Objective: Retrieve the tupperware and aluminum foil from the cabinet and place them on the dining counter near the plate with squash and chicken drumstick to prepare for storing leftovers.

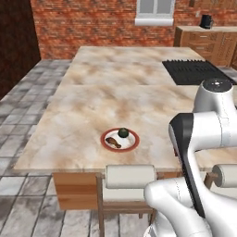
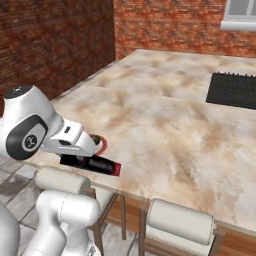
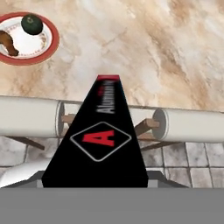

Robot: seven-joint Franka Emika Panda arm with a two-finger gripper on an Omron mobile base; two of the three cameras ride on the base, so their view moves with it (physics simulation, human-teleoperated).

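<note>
The dining counter (beige marbled stone, black cooktop inset) bears the red-rimmed plate.

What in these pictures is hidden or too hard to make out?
- Gripper: hand view, the foil box covers it; that it grips the box can be seen in the right base view.
- Foil box: left base view, mostly behind the arm.
- Plate: right base view, mostly behind the arm.
- Dark object on the far counter: left base view, too small to identify.
</note>
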